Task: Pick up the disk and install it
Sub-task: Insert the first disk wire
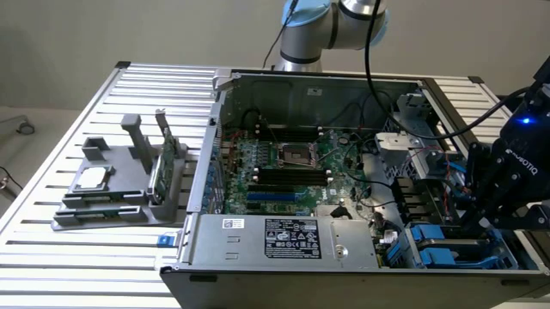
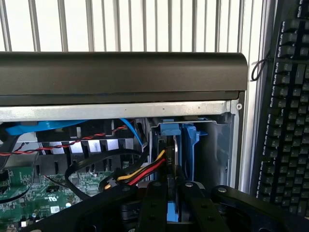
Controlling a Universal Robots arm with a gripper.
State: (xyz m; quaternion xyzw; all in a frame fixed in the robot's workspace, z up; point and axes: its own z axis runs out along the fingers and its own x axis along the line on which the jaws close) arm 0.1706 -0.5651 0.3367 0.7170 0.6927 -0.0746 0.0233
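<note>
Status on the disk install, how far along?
Pickup looks done: the tool is closed on the disk, blue frame and all, edge-on in the drive bay at the corner of the computer case. Left: the disk is not yet let go.

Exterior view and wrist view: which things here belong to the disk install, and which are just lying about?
Job in hand:
- gripper
- disk in its blue frame, between the gripper's fingers
- drive bay of the open computer case

Lying about:
- grey parts stand with green circuit card
- keyboard
</note>
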